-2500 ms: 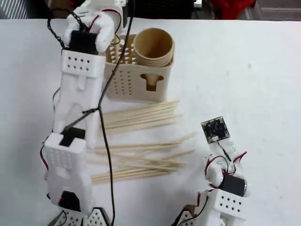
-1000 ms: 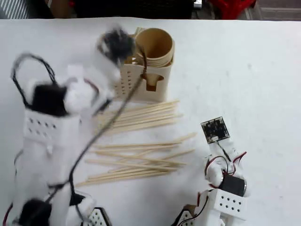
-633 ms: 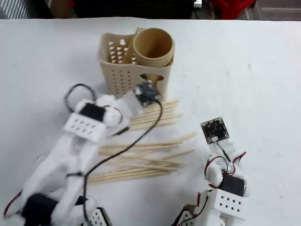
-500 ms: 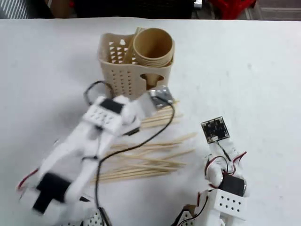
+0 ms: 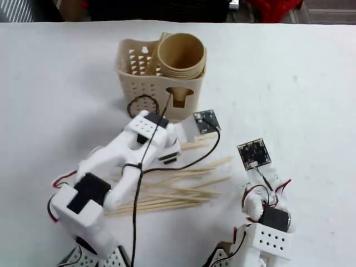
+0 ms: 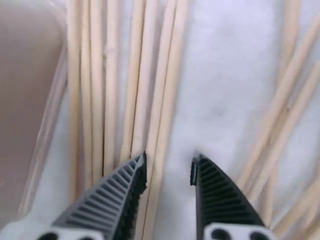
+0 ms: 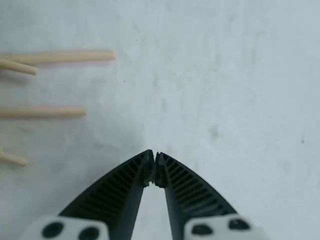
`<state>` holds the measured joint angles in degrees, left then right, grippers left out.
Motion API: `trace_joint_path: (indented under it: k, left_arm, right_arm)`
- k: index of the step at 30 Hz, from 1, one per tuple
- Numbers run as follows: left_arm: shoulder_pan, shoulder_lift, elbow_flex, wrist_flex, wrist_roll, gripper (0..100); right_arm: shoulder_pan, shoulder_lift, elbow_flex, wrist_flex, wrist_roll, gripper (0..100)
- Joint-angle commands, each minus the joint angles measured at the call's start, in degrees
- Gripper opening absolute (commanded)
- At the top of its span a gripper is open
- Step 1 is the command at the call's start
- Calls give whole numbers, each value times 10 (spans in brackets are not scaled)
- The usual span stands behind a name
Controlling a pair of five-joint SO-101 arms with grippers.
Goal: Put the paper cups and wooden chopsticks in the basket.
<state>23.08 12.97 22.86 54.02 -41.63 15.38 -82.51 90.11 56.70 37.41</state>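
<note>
White table (image 5: 311,83): the white left arm (image 5: 119,161) has swung off the beige perforated plastic basket (image 5: 142,92) and come down in front of it. The stacked brown paper cups (image 5: 181,53) stand inside the basket. Most of the pale wooden chopsticks (image 5: 167,194) lie loose on the table. Left tool (image 6: 168,160): tips apart, low over 1 bundle. Right tool (image 7: 154,160): tips together over bare table. Judgement: another chopstick pick-up is starting.

Beige basket (image 5: 143,92) w/ paper cups (image 5: 182,51) stacked upright inside; wooden chopsticks (image 5: 172,194) scattered flat nearby.
</note>
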Motion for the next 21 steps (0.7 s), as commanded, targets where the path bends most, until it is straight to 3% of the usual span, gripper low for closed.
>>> trace_joint_path:
  k: [1, 7, 13, 21]
  left_arm:
    - [7, -38, -20, 23, 18, 162]
    - [30, -143, 15, 88, 18, 162]
    - [66, -158, 114, 26, 0, 163]
    - [36, -155, 133, -30, -9, 179]
  right_arm:
    - [-3, 0, -4, -10, 6, 18]
    - [-3, 0, -4, -10, 6, 18]
    - [-2, 0, -4, -10, 6, 18]
    - [0, 0, -4, -9, 6, 18]
